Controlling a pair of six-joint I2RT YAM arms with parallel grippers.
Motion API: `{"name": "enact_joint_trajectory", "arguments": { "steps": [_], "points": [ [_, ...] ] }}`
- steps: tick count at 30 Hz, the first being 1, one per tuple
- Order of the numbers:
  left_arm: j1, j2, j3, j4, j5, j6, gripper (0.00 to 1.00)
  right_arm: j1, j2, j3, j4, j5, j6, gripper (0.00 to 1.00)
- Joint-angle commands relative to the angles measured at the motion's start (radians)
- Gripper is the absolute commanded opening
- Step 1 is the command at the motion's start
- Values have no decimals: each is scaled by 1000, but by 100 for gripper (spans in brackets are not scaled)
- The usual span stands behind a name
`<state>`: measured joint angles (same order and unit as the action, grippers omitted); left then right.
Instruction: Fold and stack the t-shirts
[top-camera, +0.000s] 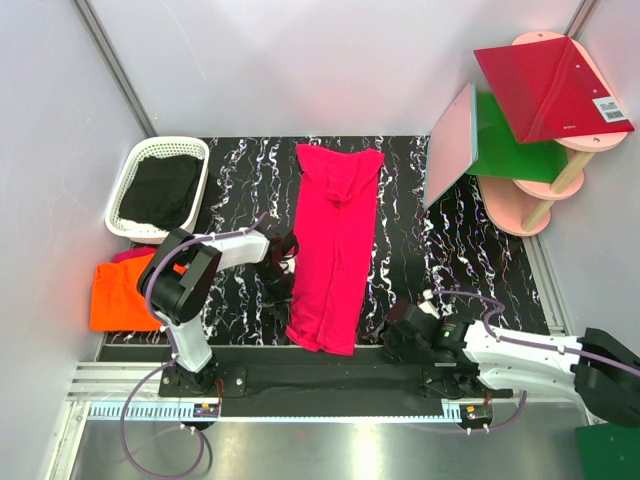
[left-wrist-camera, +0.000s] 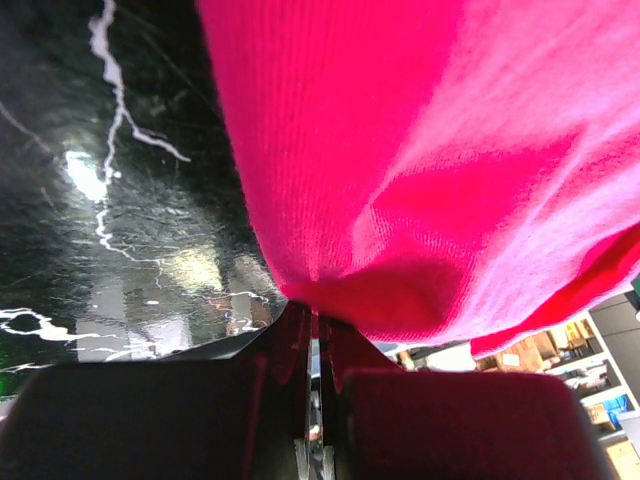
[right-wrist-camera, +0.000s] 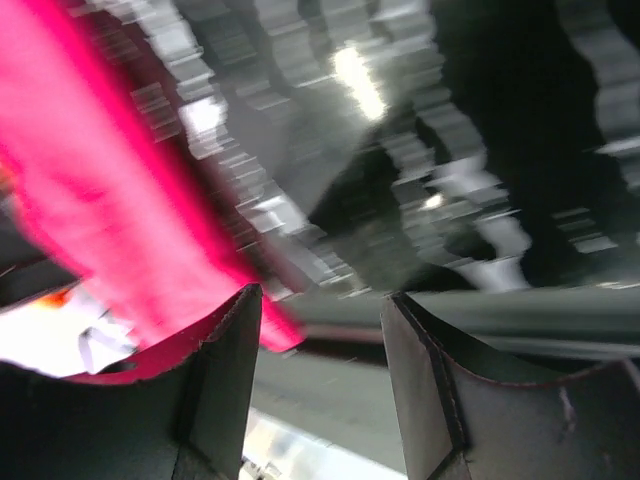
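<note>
The pink shirt (top-camera: 335, 245) lies stretched out in a long narrow strip down the middle of the black, white-veined tabletop (top-camera: 240, 180), running from 12 o'clock toward 6 o'clock, its near end bunched slightly at the edge closest to the arms. At the shirt's 9 o'clock side, close to the near end, the left gripper (top-camera: 284, 262) has its jaws pressed together on the cloth's edge; the wrist view shows the pink fabric (left-wrist-camera: 420, 150) pinched right at the fingertips of that gripper (left-wrist-camera: 312, 322) and lifting away over the shiny top. The right gripper (top-camera: 402, 335) sits low at about 5 o'clock from the shirt, just beside its near right corner; seen from its own wrist, which is blurred, this gripper (right-wrist-camera: 320, 300) has its jaws standing apart with nothing between them, and the pink cloth (right-wrist-camera: 110, 200) passes behind its left finger, whether touching I cannot tell. The orange shirt (top-camera: 120, 295) rests folded at 8 o'clock, at the left edge of the tabletop, well apart from the pink one. Beyond it at 10 o'clock stands a white basket (top-camera: 142, 152) with a dark cloth (top-camera: 165, 190) inside. Off at 2 o'clock a pale pink stand (top-camera: 520, 215) with round shelves carries a red panel (top-camera: 550, 85) above a green panel (top-camera: 515, 145), and a pale panel (top-camera: 450, 145) leans against it.
</note>
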<state>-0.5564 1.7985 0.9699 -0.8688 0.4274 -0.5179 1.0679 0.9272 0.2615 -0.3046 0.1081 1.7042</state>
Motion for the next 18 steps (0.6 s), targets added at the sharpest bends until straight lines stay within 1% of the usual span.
{"name": "enact_joint_trajectory", "arguments": {
  "steps": [1,5,9,13,16,18],
  "points": [
    [-19,93,-17,146,-134,50,0,21,111,-21,10,-27,37,59],
    [-19,99,-4,137,-141,53,0,44,296,22,108,-62,28,60],
    [-17,93,3,123,-156,53,0,58,357,80,124,-74,-3,59],
    [-17,87,3,120,-164,50,0,61,283,68,59,-74,24,58],
    [-17,90,4,120,-165,48,0,63,181,4,38,-65,74,56],
    [-17,88,7,120,-167,47,0,63,110,-19,-23,-62,89,48]
  ]
}}
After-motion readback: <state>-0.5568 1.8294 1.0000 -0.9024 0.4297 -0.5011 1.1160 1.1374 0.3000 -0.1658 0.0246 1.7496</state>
